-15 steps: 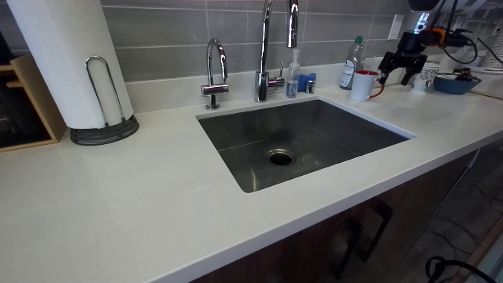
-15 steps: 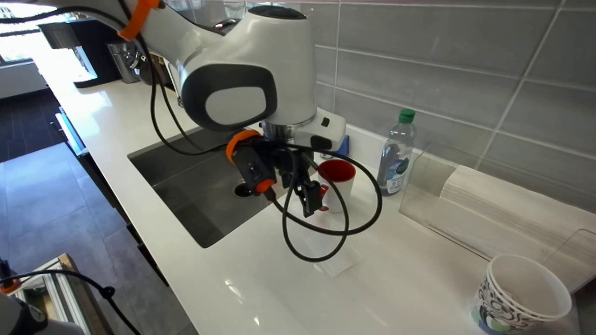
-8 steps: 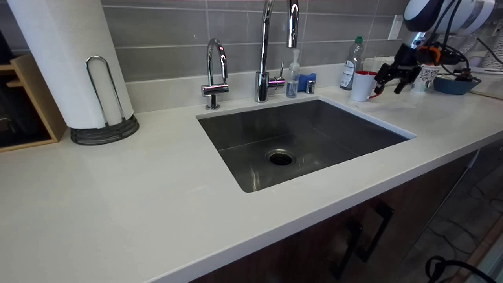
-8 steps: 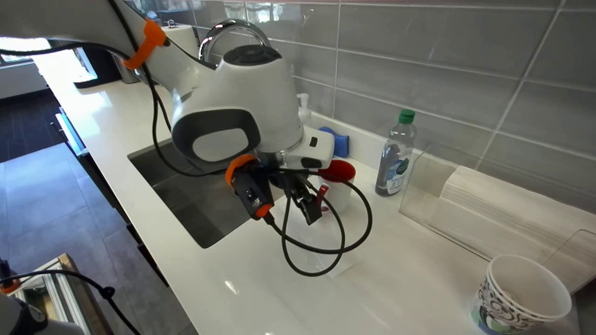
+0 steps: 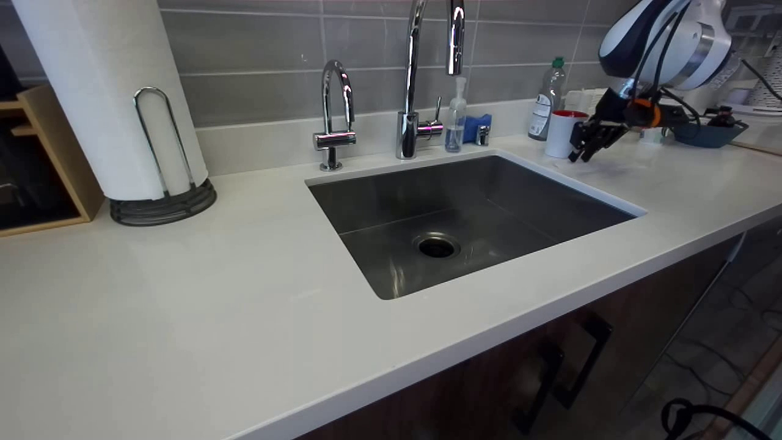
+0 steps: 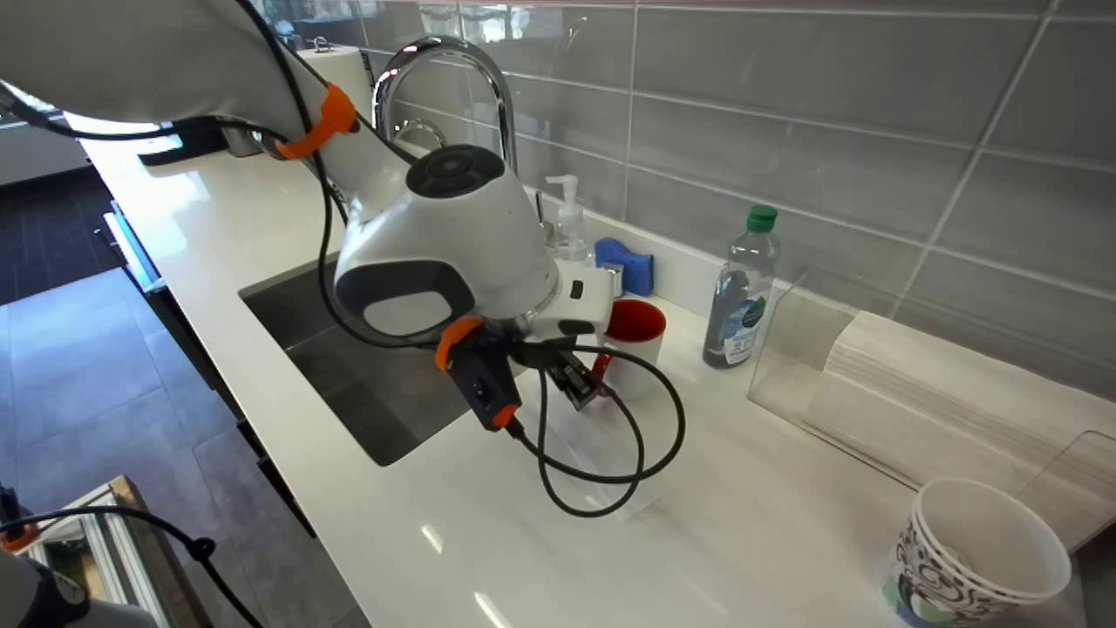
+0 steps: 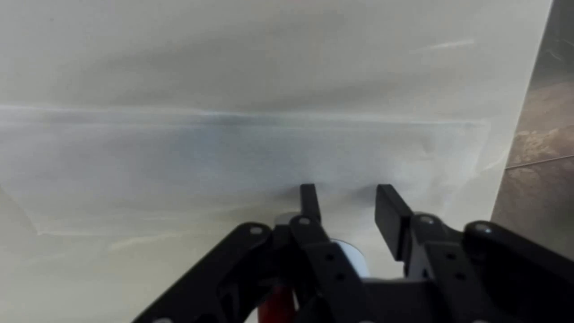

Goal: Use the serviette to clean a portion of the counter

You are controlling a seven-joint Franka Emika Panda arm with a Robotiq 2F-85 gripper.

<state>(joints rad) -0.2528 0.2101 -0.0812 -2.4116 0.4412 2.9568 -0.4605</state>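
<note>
The serviette (image 7: 215, 157) is a thin, pale folded sheet lying flat on the off-white counter (image 5: 214, 318), long and slightly creased in the wrist view. In an exterior view the serviette (image 6: 597, 445) shows only faintly, partly behind the arm's cables. My black gripper (image 7: 346, 190) points down over its edge, the two fingers apart with a gap narrower than full width. Nothing stands between the pads, and the sheet under the tips looks flat. Whether the tips touch it I cannot tell. In an exterior view the gripper (image 5: 580, 156) hangs low beside the mug.
A white mug (image 6: 641, 349) with red inside and handle stands right against the gripper's side. Behind are a soap bottle (image 6: 741, 296) and a clear holder of folded paper (image 6: 950, 375). A patterned cup (image 6: 972, 558) stands nearby. The steel sink (image 5: 464, 201) opens on the other side.
My gripper has come down towards the counter and shifted slightly towards the sink. Its fingers have drawn closer together. The serviette and mug look unmoved.
</note>
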